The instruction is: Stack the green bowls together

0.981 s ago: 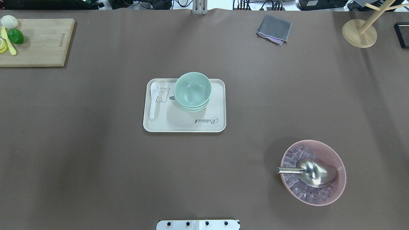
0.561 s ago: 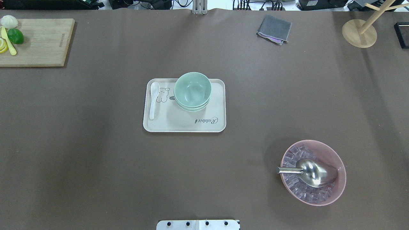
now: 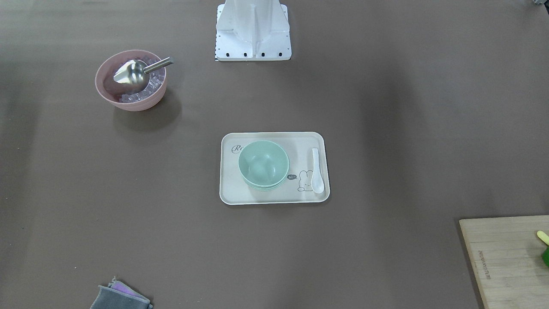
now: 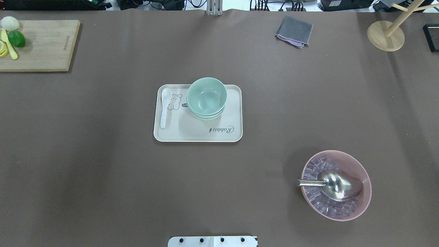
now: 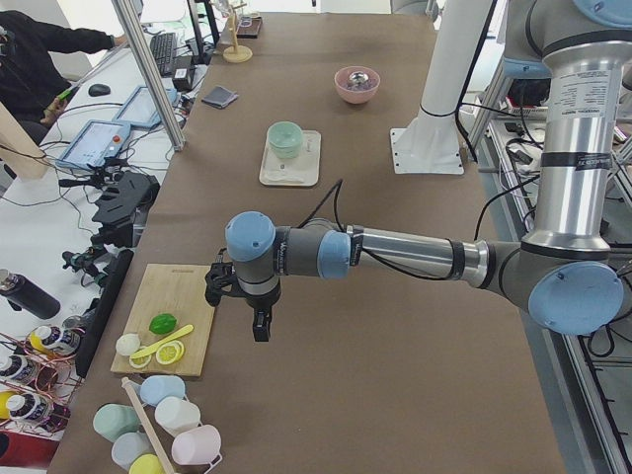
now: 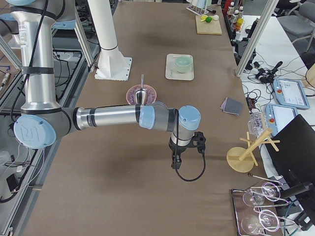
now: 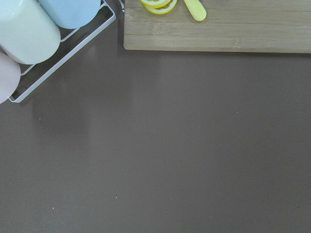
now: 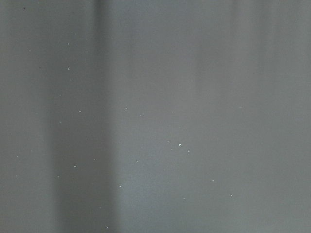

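The pale mint-green bowls point(image 4: 206, 97) sit nested in one stack on the back middle of a beige tray point(image 4: 192, 132). The stack also shows in the front-facing view point(image 3: 263, 165), the left view point(image 5: 285, 139) and the right view point(image 6: 183, 63). My left gripper point(image 5: 259, 331) hangs over the table by the cutting board, far from the tray. My right gripper point(image 6: 174, 164) hangs over bare table, also far from the tray. Both show only in the side views, so I cannot tell whether they are open or shut. Neither touches a bowl.
A white spoon point(image 4: 164, 108) lies on the tray's left side. A pink bowl point(image 4: 356, 206) with ice cubes and a metal scoop point(image 4: 337, 185) stands at the near right. A wooden cutting board point(image 4: 44, 44) with lime and lemon, a grey cloth point(image 4: 294, 31) and a wooden stand point(image 4: 385, 36) are at the back.
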